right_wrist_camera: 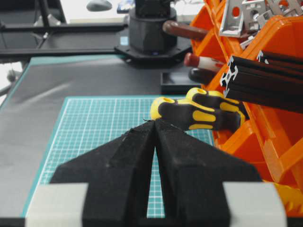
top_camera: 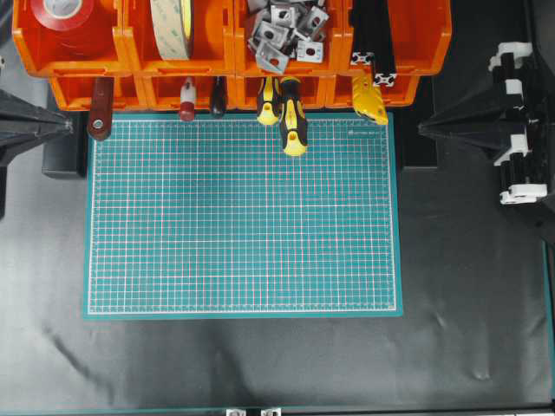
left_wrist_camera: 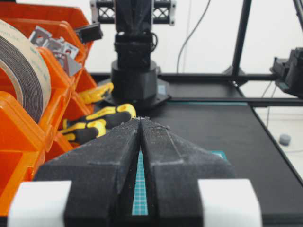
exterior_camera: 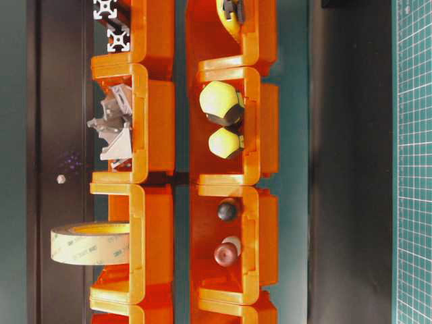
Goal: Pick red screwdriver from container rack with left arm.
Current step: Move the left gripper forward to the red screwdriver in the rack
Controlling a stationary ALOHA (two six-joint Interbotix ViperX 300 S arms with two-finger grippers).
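My left gripper [left_wrist_camera: 140, 124] is clenched, fingertips meeting with nothing between them, parked at the left edge of the overhead view [top_camera: 68, 126], off the green cutting mat [top_camera: 243, 234]. The right gripper [right_wrist_camera: 155, 124] is likewise closed and empty, at the far right side [top_camera: 425, 128]. Between them I see the mat lying bare and open, black table surface [top_camera: 277, 364] around it. Along the top edge runs the container rack [top_camera: 234, 91]. The red screwdriver [top_camera: 187, 99] sits in a lower bin, handle cap poking out toward the mat, well apart from my left gripper. A dark brown-red handle [top_camera: 100, 110] lies between them; a black handle [top_camera: 218, 97] sits just beside it, then yellow-and-black screwdrivers [top_camera: 290, 117].
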